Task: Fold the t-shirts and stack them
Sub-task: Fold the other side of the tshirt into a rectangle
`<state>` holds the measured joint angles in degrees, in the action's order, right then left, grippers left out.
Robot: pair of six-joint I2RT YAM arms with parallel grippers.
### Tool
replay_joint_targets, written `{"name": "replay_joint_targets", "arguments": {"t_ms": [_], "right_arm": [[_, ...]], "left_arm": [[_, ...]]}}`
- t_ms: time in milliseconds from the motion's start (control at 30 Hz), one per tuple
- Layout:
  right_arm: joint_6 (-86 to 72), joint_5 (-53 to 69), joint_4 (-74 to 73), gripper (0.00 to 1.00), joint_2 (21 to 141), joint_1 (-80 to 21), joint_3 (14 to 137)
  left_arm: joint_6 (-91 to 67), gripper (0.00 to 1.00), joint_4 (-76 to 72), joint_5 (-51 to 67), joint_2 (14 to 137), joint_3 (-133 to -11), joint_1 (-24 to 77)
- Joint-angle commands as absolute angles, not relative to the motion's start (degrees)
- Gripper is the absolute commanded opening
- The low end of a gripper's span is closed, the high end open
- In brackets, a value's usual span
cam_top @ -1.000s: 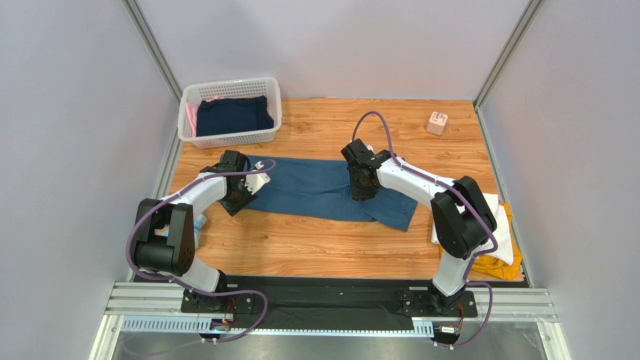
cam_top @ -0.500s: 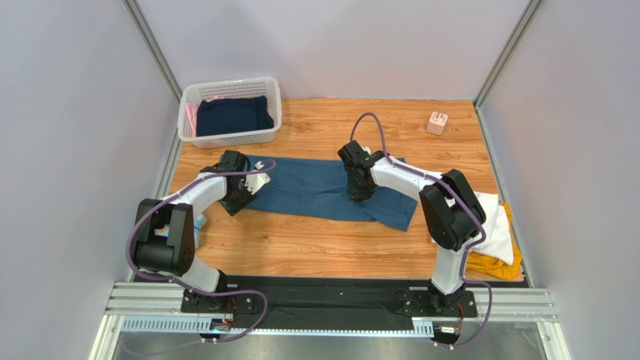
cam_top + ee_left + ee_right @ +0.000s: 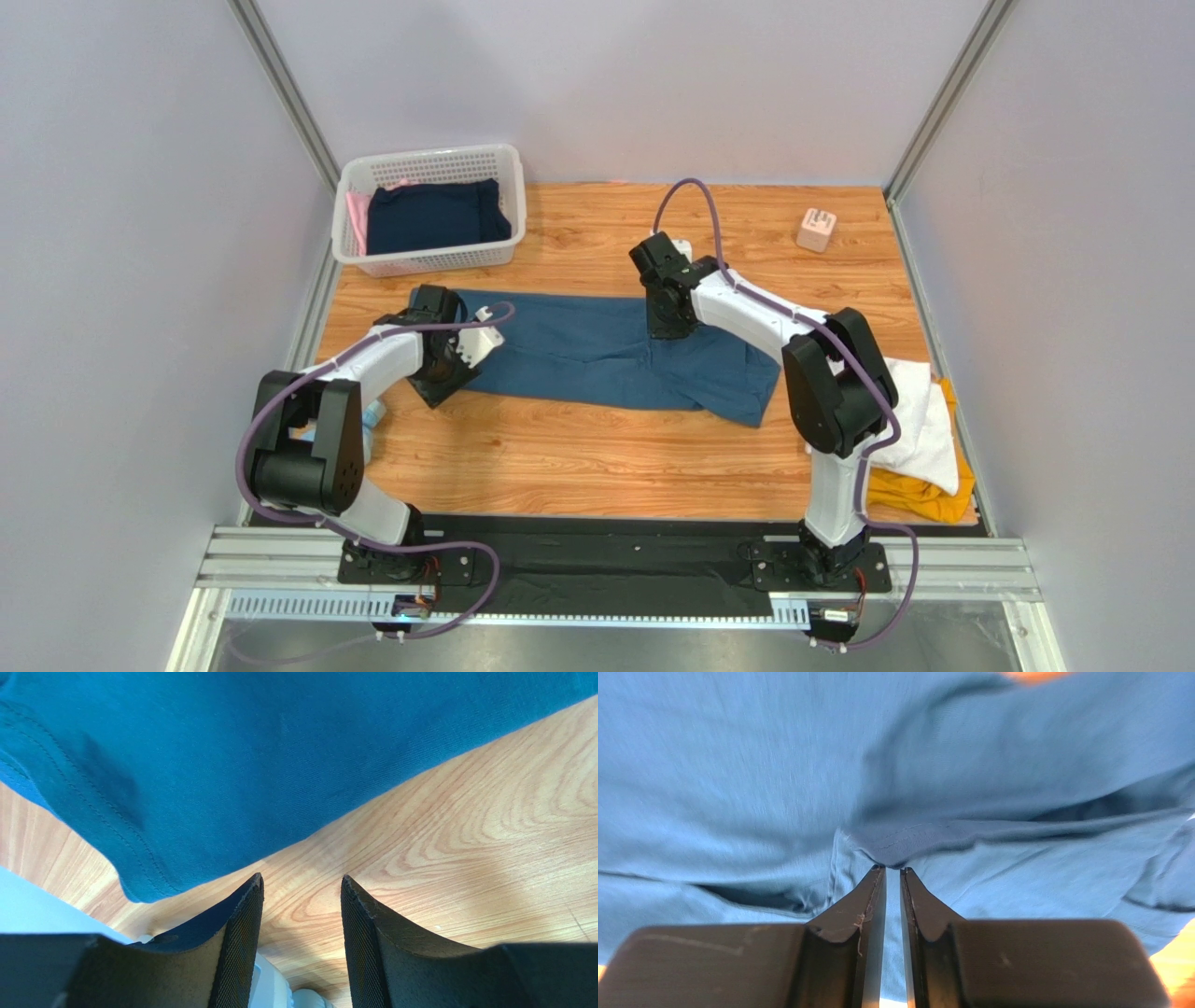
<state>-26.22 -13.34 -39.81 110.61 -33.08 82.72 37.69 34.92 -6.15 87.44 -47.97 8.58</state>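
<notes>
The large teal-blue t-shirt (image 3: 603, 353) lies spread in a long band across the middle of the table. My left gripper (image 3: 452, 361) is at the shirt's left end, low over the wood. In the left wrist view it (image 3: 302, 885) is open and empty, with the shirt's edge (image 3: 210, 777) just ahead of the fingertips. My right gripper (image 3: 665, 317) is on the shirt's upper middle. In the right wrist view it (image 3: 893, 869) is shut on a raised fold of the teal shirt (image 3: 773, 777). A folded white t-shirt (image 3: 919, 406) lies on a mustard-yellow one (image 3: 926, 497) at the right.
A white lattice basket (image 3: 421, 256) with dark navy and pink cloth stands at the back left. A small pale cube (image 3: 817, 228) sits at the back right. A pale-blue item (image 3: 372, 413) lies beside the left arm. Grey walls close in both sides.
My right gripper has moved toward the far side of the table, drawing the pinched fold of the teal shirt with it. The left gripper has barely moved.
</notes>
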Motion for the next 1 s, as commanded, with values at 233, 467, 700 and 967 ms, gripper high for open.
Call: {"name": "replay_joint_targets", "arguments": {"t_ms": [233, 467, 700, 967], "right_arm": [[-24.78, -14.59, -39.03, 0.16, 115.04, -30.32, 87.80], [-24.69, -15.29, -42.35, 0.20, 119.44, -26.55, 96.40], [-28.73, -12.05, -48.34, 0.56, 105.84, -25.23, 96.34], [-36.29, -3.70, -43.95, 0.55, 90.97, -25.23, 67.80]], "left_arm": [[38.94, 0.51, 34.72, -4.83, 86.40, -47.55, 7.38], [38.41, 0.51, 35.68, -4.48, 86.40, -48.95, 7.29], [36.65, 0.51, 38.93, -3.52, 81.48, -55.09, 7.21], [31.20, 0.53, 39.64, 4.74, 81.72, -66.70, 7.29]]}}
